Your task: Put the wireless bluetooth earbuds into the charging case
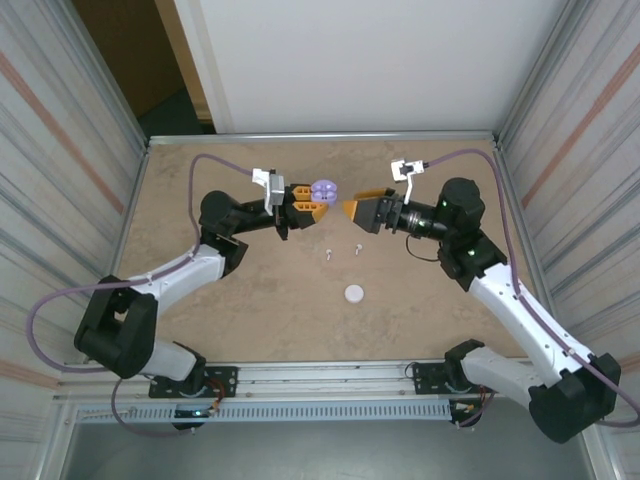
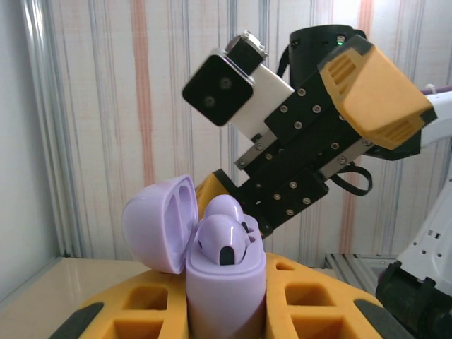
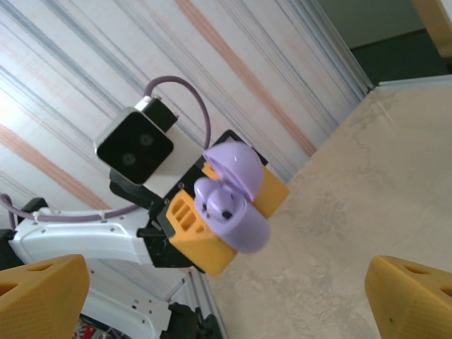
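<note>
Where the top camera looks down: left gripper (image 1: 315, 198) pinches the purple case (image 1: 325, 188) above the table (image 1: 200, 330), at centre frame; right gripper (image 1: 355, 205) faces it from just to the right, jaws spread and holding nothing.
Top view, loose items: two white earbuds (image 1: 328, 254) (image 1: 356, 247) lie on the table below the grippers; white case (image 1: 354, 293), apparently shut, sits lower still.
Left wrist view: purple case upright at lower centre, lid (image 2: 159, 222) swung open to the left, purple earbuds (image 2: 222, 240) sitting in its wells.
Right wrist view: same case at centre frame, clamped between the left fingers (image 3: 187, 226); right fingers (image 3: 42, 289) in the bottom corners, wide apart.
Done: purple pair looks seated.
Left: lid likely still to close; white pair not yet in its case.
</note>
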